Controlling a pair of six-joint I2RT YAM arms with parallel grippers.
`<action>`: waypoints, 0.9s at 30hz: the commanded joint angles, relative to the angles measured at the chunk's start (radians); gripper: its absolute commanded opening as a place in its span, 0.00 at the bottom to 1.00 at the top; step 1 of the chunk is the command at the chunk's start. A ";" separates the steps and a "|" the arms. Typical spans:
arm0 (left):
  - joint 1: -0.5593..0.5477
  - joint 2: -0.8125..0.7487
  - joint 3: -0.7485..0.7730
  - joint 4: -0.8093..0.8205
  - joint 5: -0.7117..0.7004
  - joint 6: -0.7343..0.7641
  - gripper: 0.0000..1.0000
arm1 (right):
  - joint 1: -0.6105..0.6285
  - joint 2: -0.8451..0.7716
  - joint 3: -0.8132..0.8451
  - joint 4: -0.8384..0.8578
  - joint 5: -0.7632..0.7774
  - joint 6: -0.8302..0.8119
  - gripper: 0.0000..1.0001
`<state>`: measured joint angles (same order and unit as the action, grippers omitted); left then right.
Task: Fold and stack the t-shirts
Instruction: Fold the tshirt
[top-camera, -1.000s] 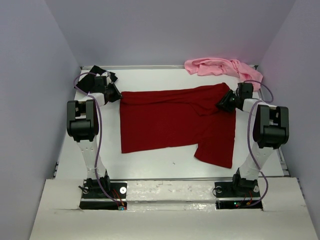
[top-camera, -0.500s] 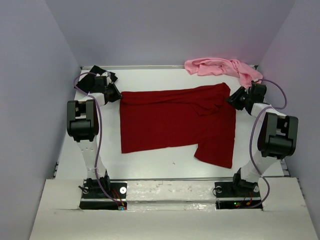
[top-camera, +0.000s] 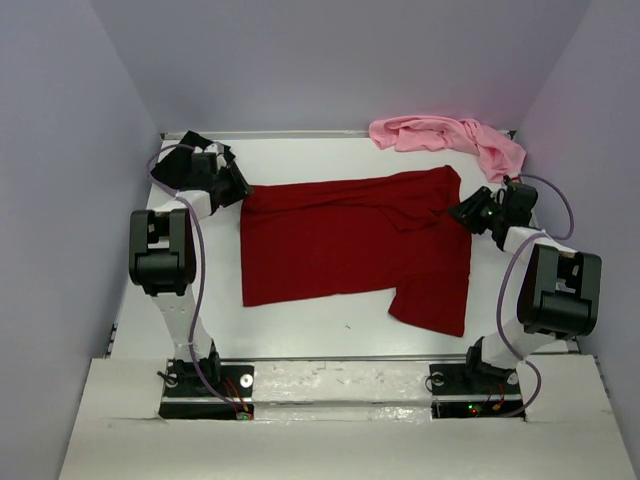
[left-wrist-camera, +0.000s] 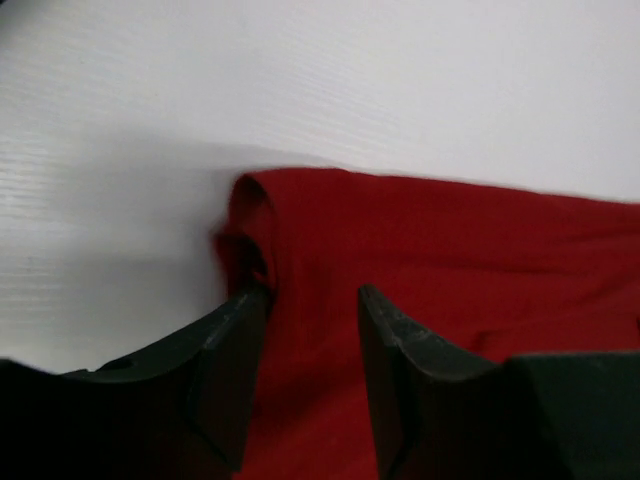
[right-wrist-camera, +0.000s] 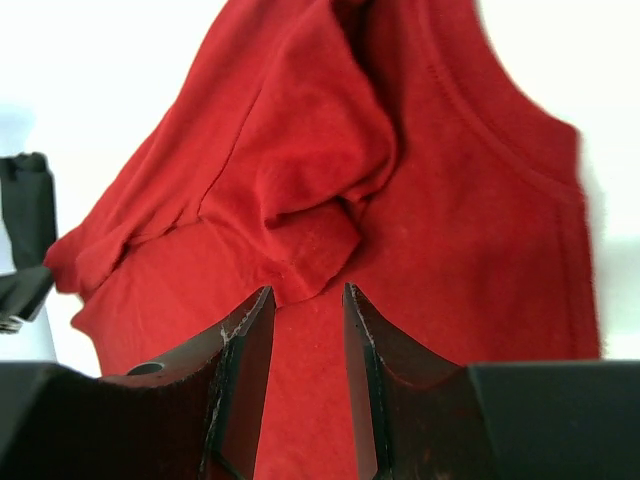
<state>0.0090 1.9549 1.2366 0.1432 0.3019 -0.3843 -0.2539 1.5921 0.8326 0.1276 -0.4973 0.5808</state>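
The right gripper (top-camera: 465, 211) has just moved. A moment ago it was over the far right corner of the red shirt (top-camera: 350, 245). Now it has swung out to the side and come back to the shirt's right edge, just beside the bunched-up sleeve. Its fingers are a little apart, with nothing between them. The cloth fold lies right past the tips. It may touch the cloth, but that is hard to see.

The left gripper (top-camera: 238, 190) has only shifted a bit. It sits at the far left corner of the red shirt, with its fingers about half open over that corner. It is not pinching yet.

So both grippers look ready to grab the far edge. I think the folding of this shirt is only starting.

The red shirt lies mostly flat in the middle of the table (top-camera: 330, 325), with one sleeve reaching toward the near edge. The pink shirt (top-camera: 445, 135) is in a heap at the far right corner. The black shirt (top-camera: 192, 138) is tucked in the far left corner. There is bare table on the near side for folding. The right arm is close to the side wall (top-camera: 590, 150), so it has little room there.
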 joint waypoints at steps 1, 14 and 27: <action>-0.046 -0.175 -0.045 0.076 -0.035 -0.028 0.66 | 0.004 -0.009 -0.027 0.130 -0.067 0.008 0.39; -0.213 -0.180 -0.056 0.185 0.074 -0.074 0.78 | 0.042 0.150 -0.047 0.308 -0.132 0.099 0.39; -0.322 0.015 0.116 0.219 0.158 -0.110 0.77 | 0.061 0.173 -0.020 0.282 -0.089 0.082 0.45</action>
<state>-0.2939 1.9602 1.2583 0.3130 0.4198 -0.4858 -0.2058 1.7557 0.7883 0.3679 -0.6060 0.6750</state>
